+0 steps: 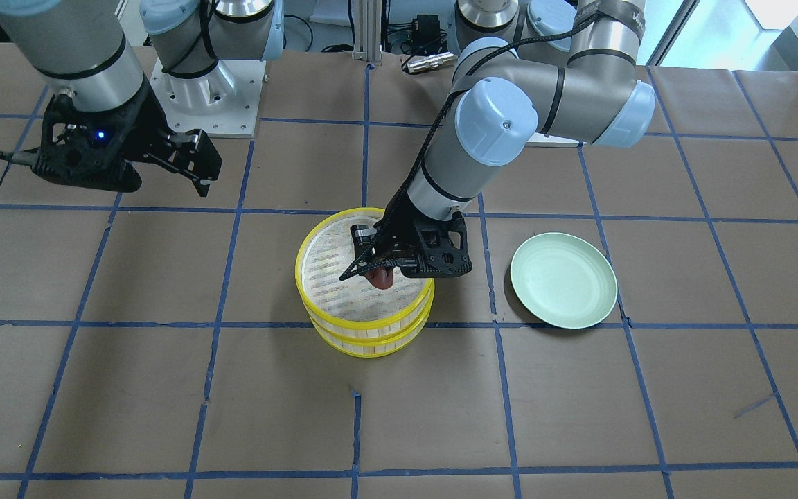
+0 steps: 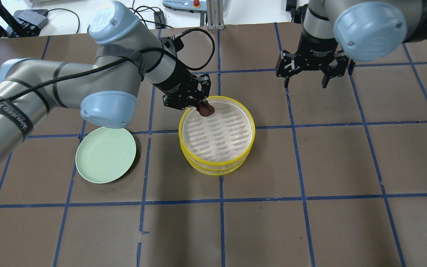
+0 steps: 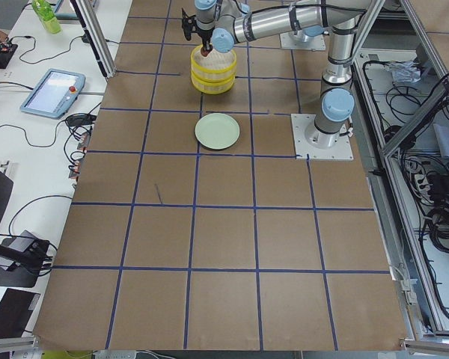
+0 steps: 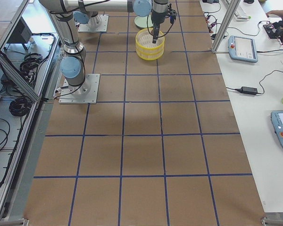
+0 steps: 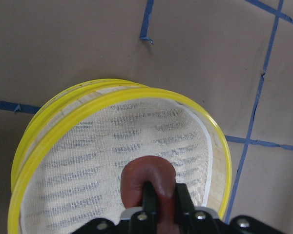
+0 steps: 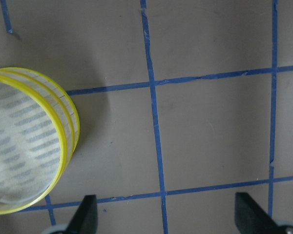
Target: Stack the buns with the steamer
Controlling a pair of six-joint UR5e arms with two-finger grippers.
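Note:
The steamer is two stacked yellow-rimmed tiers [image 2: 217, 163] with a white cloth on top, at the table's middle. It also shows in the front view [image 1: 371, 326]. My left gripper [image 2: 203, 105] is opening around the dark reddish-brown bun [image 2: 207, 110] over the top tier's cloth, near the rim on the robot's side. In the left wrist view the bun [image 5: 146, 175] sits between my fingers [image 5: 149, 200], just above the cloth. My right gripper [image 2: 306, 84] is open and empty, to the steamer's right. The white bun is not in view.
A pale green plate [image 2: 106, 154] lies empty on the table to the steamer's left, under my left arm's elbow; it also shows in the front view [image 1: 564, 280]. Brown paper with blue tape lines covers the table [image 2: 310, 185].

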